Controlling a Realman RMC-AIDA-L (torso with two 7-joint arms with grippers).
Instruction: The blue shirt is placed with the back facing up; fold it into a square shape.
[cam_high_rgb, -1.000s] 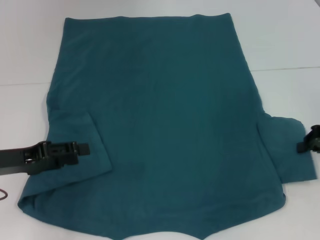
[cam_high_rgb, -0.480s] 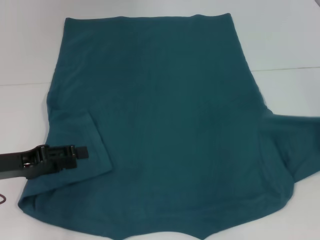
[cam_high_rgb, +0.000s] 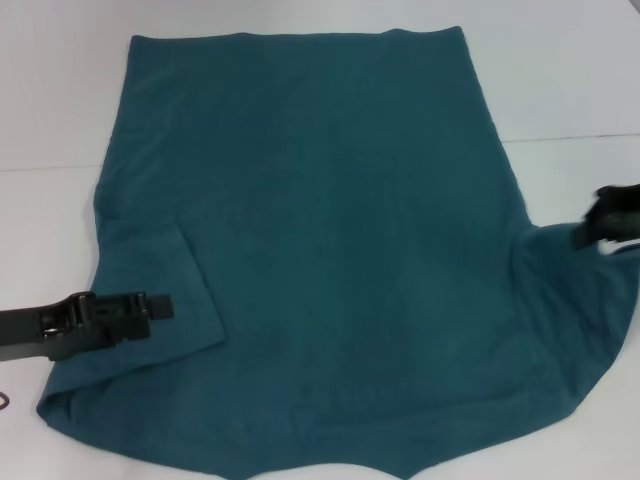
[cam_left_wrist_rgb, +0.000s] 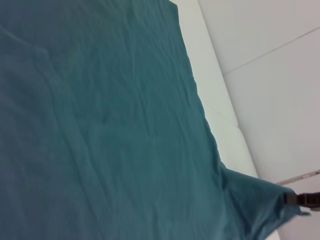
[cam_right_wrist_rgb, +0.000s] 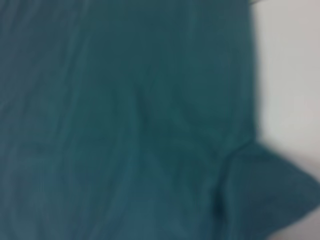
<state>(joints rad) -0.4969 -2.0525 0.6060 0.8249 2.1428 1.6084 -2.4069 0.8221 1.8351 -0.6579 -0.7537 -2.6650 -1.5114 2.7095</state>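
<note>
Head view shows the blue shirt (cam_high_rgb: 320, 250) spread back-up across the white tabletop (cam_high_rgb: 60, 90), its hem at the far edge and the collar end nearest the robot. The shirt's left sleeve already lies folded inward over the body, and the left gripper (cam_high_rgb: 165, 307) rests low on that flap, fingers partly open, so they pinch no cloth. At the shirt's right sleeve the right gripper (cam_high_rgb: 583, 236) has the sleeve tip lifted off the tabletop, so the cloth rises toward it in a taut ridge; its fingers look clamped on the sleeve edge, judging by that pull.

To do this step well, I judge the right arm should carry the sleeve inward over the shirt's body, low and level, and lay it so its fold line runs straight along the side seam, mirroring the left flap. Pulling too high would likely drag the shirt's lower right corner, which already looks bunched.

Nothing stands on the tabletop beside the shirt; only a seam line crosses the surface beyond its right side, and the left arm sits clear of the sleeve's path
</note>
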